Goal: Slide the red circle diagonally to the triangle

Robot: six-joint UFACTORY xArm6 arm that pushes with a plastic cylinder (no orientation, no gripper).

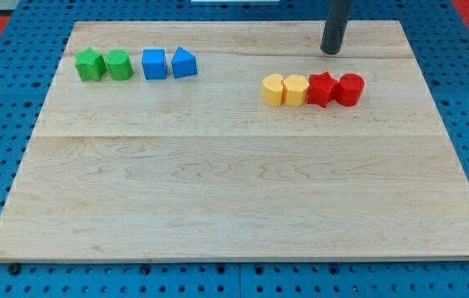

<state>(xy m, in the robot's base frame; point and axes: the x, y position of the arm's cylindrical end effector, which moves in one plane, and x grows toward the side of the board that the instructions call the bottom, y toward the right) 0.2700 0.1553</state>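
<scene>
The red circle (351,89) sits at the right end of a row at the view's upper right, touching a red star (322,89) on its left. The blue triangle (184,63) sits at the upper left, beside a blue cube-like block (155,64). My tip (331,51) rests on the board near the top edge, just above the red star and up-left of the red circle, apart from both.
Two yellow blocks (273,90) (295,89) continue the row left of the red star. A green star (90,64) and a green circle (119,64) sit at the far upper left. The wooden board (234,190) lies on a blue pegboard.
</scene>
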